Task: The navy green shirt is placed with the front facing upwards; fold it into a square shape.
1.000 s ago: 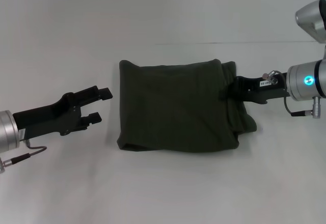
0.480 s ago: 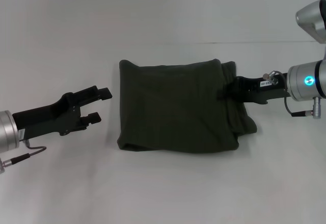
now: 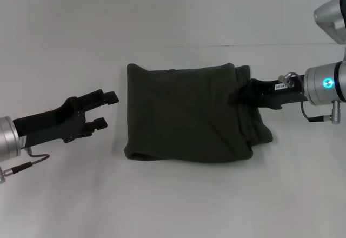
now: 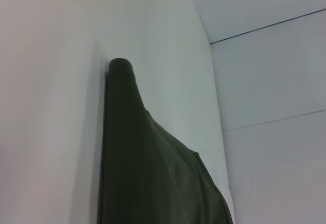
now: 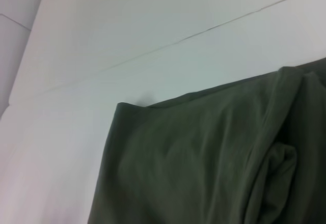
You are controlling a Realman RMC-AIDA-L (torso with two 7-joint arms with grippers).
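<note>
The navy green shirt (image 3: 184, 113) lies folded into a rough square at the middle of the white table, with plain fabric facing up. Its right edge is bunched into loose folds. My right gripper (image 3: 242, 93) presses into that bunched right edge, near the far corner, and its tip is hidden in the cloth. My left gripper (image 3: 108, 110) hovers open just left of the shirt, a small gap away from its left edge. In the left wrist view the shirt (image 4: 142, 173) appears as a dark fold edge. The right wrist view shows the shirt (image 5: 204, 152) from close up, with creases.
The white table (image 3: 173, 205) stretches around the shirt on all sides. A thin seam line (image 3: 259, 45) runs across the far right.
My right arm has shifted very slightly toward the far side at the shirt's edge. The left gripper and the shirt have stayed where they were.
</note>
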